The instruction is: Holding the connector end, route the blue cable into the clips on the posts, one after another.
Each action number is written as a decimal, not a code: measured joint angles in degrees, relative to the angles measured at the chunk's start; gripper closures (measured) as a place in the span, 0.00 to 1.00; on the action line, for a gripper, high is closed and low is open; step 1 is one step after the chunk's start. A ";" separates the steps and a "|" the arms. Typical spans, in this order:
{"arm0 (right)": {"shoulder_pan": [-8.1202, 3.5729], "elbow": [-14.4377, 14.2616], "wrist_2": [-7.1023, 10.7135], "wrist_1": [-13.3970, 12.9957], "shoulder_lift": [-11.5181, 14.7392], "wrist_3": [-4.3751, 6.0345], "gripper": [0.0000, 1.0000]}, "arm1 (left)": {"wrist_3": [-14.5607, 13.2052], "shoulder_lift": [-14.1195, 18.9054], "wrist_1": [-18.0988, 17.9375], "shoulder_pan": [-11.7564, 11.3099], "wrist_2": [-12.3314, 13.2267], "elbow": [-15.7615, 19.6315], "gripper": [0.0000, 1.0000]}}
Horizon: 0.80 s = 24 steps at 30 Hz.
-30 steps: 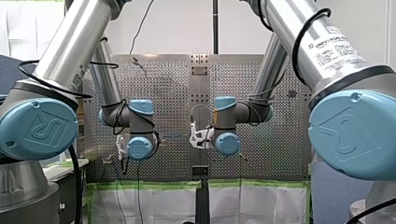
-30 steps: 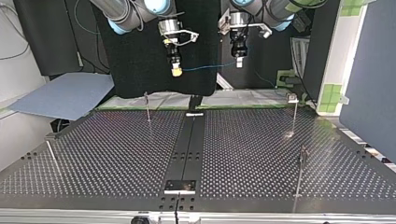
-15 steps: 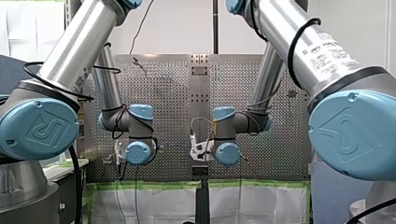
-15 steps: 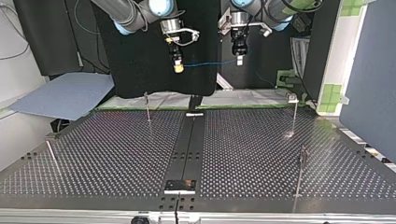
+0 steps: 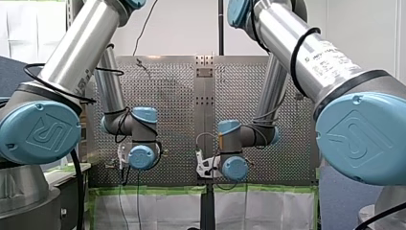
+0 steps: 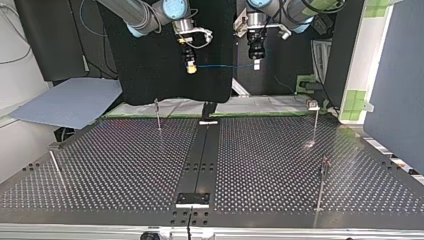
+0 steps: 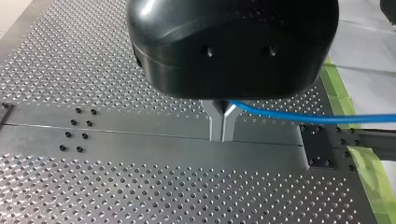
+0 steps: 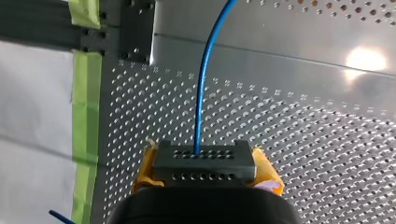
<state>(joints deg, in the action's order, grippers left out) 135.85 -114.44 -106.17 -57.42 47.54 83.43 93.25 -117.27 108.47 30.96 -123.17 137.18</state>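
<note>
My right jaws pinch the dark connector (image 8: 204, 164); my left jaws pinch the blue cable (image 7: 299, 116) strung between them.

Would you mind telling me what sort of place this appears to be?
Probably a robotics lab test cell: my left arm and my right arm reach over a perforated table fitted with thin posts, with green tape along its edge.

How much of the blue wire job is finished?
Grabbing is done: my right gripper clamps the connector, my left gripper pinches the blue cable. Right now they hold it stretched above the table. Still left: none of the posts has cable, so every clip.
</note>
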 joint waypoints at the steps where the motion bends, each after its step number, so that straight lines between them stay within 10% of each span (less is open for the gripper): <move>1: -0.04 0.11 -0.54 0.61 -0.07 -0.51 1.00 | 0.00 0.00 0.00 0.00 0.00 0.00 1.00; 24: -0.26 0.50 -1.93 3.11 -0.02 -1.63 1.00 | -0.37 -0.37 0.27 0.07 -0.37 -0.06 1.00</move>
<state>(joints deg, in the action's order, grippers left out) 135.59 -113.94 -108.10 -54.31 47.52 81.80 92.87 -117.64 108.74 31.03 -123.54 137.12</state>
